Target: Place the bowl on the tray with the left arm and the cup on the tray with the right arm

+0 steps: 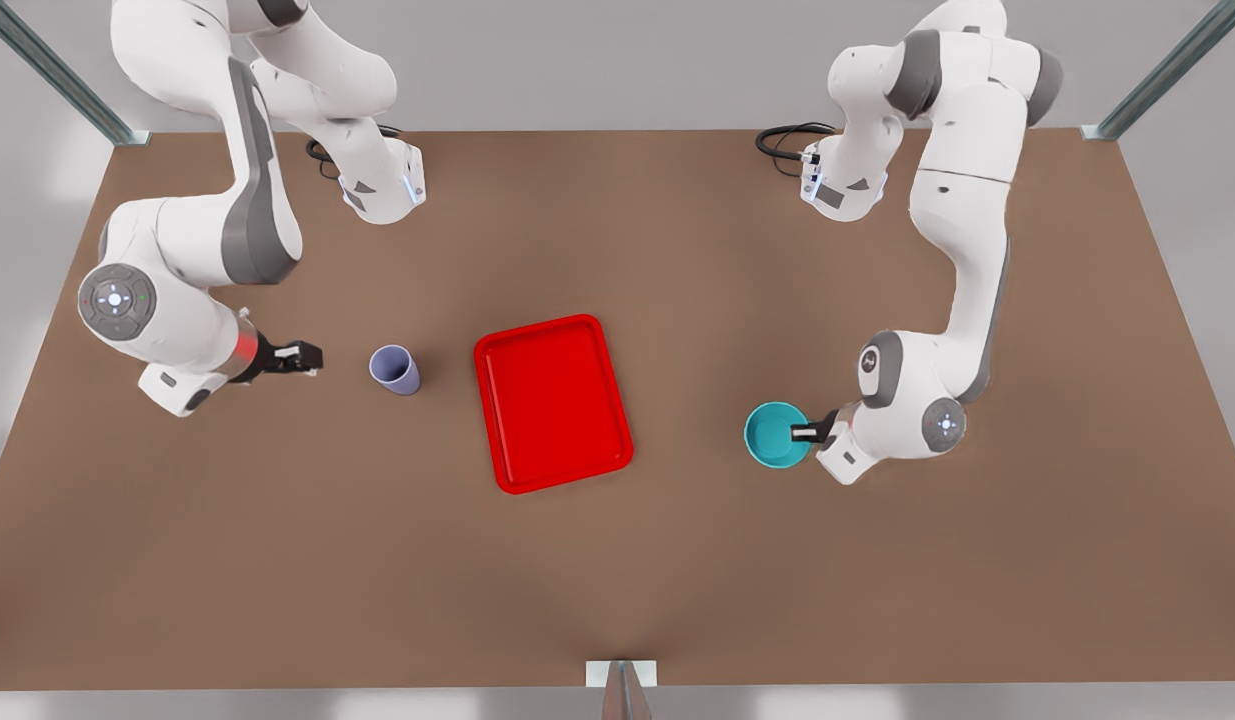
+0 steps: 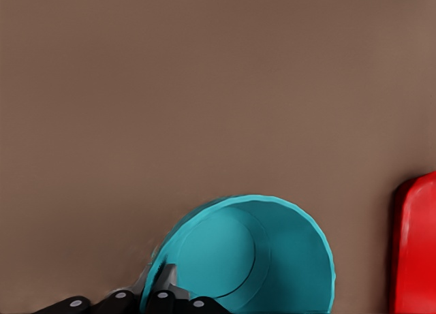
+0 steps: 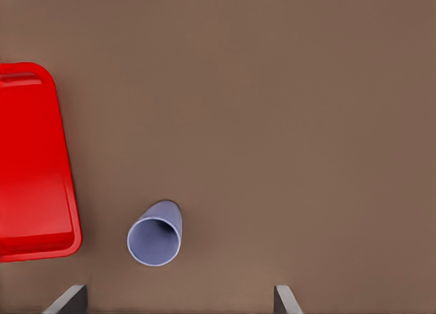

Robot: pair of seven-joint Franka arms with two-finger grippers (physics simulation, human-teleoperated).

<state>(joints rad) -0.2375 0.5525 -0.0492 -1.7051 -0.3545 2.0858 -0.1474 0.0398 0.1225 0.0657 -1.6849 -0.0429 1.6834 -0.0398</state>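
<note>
The teal bowl (image 1: 775, 434) stands on the table at the front view's right, apart from the red tray (image 1: 552, 402) in the middle. My left gripper (image 1: 809, 432) is shut on the bowl's rim (image 2: 245, 259), one finger inside and one outside (image 2: 155, 288). The lavender cup (image 1: 394, 369) stands upright to the left of the tray in the front view. My right gripper (image 1: 310, 357) is open and hangs a short way to the cup's left, not touching it. In the right wrist view the cup (image 3: 155, 240) lies ahead of the spread fingertips (image 3: 73, 297).
The brown table (image 1: 617, 560) spreads wide around the tray. The tray's edge (image 2: 415, 246) lies near the bowl, and its corner (image 3: 34, 164) lies close to the cup. Both arm bases and their cables stand at the table's far side.
</note>
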